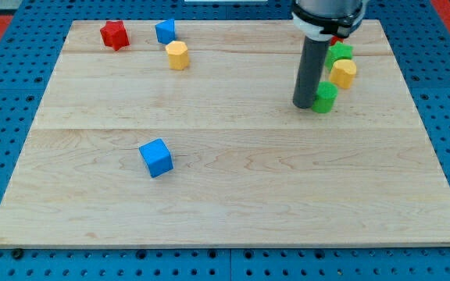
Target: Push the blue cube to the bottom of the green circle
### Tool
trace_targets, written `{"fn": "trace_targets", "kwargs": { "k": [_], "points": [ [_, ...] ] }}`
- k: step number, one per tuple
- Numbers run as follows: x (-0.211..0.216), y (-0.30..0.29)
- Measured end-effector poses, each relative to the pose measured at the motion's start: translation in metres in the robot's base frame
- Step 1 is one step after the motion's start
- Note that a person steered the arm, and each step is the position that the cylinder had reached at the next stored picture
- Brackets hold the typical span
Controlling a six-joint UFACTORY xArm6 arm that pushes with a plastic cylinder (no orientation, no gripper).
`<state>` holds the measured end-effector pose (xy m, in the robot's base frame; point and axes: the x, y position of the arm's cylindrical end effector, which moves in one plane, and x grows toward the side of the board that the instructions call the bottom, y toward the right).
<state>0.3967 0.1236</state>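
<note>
the pale wooden table (233,195) is seen on a blue pegboard. no pincer is shown; my tip (304,104) is set just left of the green circle block (325,98), apparently touching. the blue cube (156,158) is found well apart, toward the view's lower left.

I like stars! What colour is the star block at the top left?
Red star, clear in the camera view.

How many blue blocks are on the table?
2. One blue cube sits alone toward the view's bottom left. A second blue block is near the top left, between the red block and a yellow one. The arm might hide others.
</note>
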Motion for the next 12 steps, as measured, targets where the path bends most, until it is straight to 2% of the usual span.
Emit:
{"fn": "trace_targets", "kwargs": {
  "k": [2,3,4,5,6,9,12],
  "points": [
    [0.001,0.022],
    [0.074,-0.034],
    [0.148,-0.121],
    [0.164,-0.264],
    [0.111,-0.299],
    [0.102,-0.123],
    [0.128,-0.089]
  ]
}}
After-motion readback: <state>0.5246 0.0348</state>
